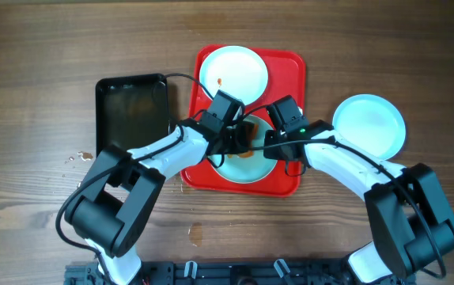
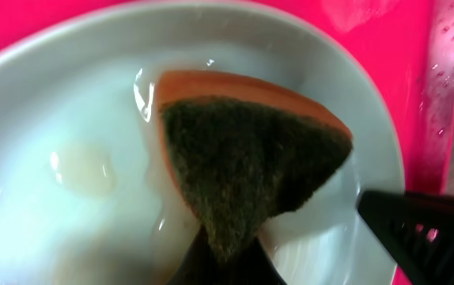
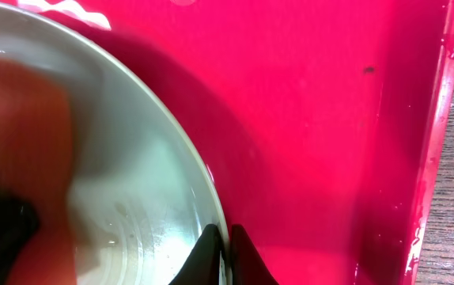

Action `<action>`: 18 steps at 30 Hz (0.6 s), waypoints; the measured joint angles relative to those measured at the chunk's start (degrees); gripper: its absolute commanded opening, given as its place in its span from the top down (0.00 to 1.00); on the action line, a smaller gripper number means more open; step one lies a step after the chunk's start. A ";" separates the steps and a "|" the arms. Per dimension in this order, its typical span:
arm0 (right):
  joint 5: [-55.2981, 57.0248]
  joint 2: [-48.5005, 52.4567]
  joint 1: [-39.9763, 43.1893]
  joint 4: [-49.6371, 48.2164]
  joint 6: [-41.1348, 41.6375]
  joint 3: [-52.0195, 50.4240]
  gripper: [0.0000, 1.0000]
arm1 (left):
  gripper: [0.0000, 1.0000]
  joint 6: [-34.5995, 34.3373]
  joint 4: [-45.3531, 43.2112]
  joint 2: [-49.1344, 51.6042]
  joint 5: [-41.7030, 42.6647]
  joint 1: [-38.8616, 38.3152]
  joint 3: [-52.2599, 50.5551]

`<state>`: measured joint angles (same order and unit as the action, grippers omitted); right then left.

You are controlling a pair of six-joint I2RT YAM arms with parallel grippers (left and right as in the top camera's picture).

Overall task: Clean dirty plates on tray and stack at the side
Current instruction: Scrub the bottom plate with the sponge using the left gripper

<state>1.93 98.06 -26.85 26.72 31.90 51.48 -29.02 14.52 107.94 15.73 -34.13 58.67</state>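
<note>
Sponge [image 2: 251,166] on plate [image 2: 53,103]; left fingers pinching it.

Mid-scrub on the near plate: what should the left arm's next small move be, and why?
Probably sweep the sponge across to the pale patch on the wet plate. The left gripper holds the sponge against the plate, and the right gripper pinches the plate's rim, which should steady it.
</note>
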 measured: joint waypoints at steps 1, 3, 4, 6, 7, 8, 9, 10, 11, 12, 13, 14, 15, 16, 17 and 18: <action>0.00 0.00 0.00 0.02 0.04 0.00 0.96 | 0.96 -0.02 1.22 -0.15 -0.02 0.02 0.22; -0.15 0.00 0.00 0.00 0.09 0.00 0.96 | 0.96 0.00 3.43 -0.17 0.00 0.13 0.94; -0.20 0.00 0.02 0.00 0.20 0.00 0.96 | 0.96 0.00 4.72 -0.17 -0.02 0.22 1.40; -0.22 0.00 0.02 0.00 0.24 0.00 0.96 | 0.96 0.15 8.22 -0.15 -0.11 0.42 2.51; -0.22 0.00 0.02 0.00 0.24 0.00 0.96 | 0.96 0.33 9.94 -0.15 -0.26 0.50 3.06; -0.22 0.00 0.02 0.00 0.26 0.00 0.96 | 0.96 0.42 10.69 -0.15 -0.37 0.50 3.32; -0.22 0.00 0.02 0.00 0.44 0.00 0.96 | 0.96 0.46 11.26 -0.15 -0.50 0.50 3.48; -0.22 0.00 0.02 0.00 0.61 0.00 0.96 | 0.96 0.46 11.63 -0.15 -0.70 0.50 3.56; -0.22 0.00 0.02 0.00 0.74 0.00 0.96 | 0.96 0.52 12.17 -0.15 -1.09 0.48 3.72; -0.22 0.00 0.02 0.00 0.92 0.00 0.96 | 0.96 0.61 12.46 -0.15 -1.22 0.48 3.80; -0.37 0.00 0.02 0.00 1.09 0.00 0.96 | 0.96 0.63 13.42 -0.15 -1.99 0.48 4.02; -0.87 0.00 0.00 -0.02 1.22 0.00 0.95 | 0.96 0.68 14.60 -0.15 -3.76 0.44 4.37; -1.31 0.00 -0.11 0.00 1.38 0.00 0.96 | 0.96 0.70 15.23 -0.17 -5.16 0.42 4.59; -1.60 0.00 -0.17 0.00 1.49 0.00 0.96 | 0.96 0.74 15.61 -0.26 -7.04 0.42 4.72; -1.79 0.02 -0.20 0.00 1.57 0.00 0.96 | 0.96 0.83 15.80 -0.37 -9.35 0.37 4.85; -1.88 0.02 -0.20 -0.02 1.68 0.00 0.96 | 0.96 0.83 15.93 -0.44 -11.43 0.35 4.90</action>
<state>0.05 98.08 -27.05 26.70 33.58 51.48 -28.18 30.46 107.50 4.29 -33.78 63.57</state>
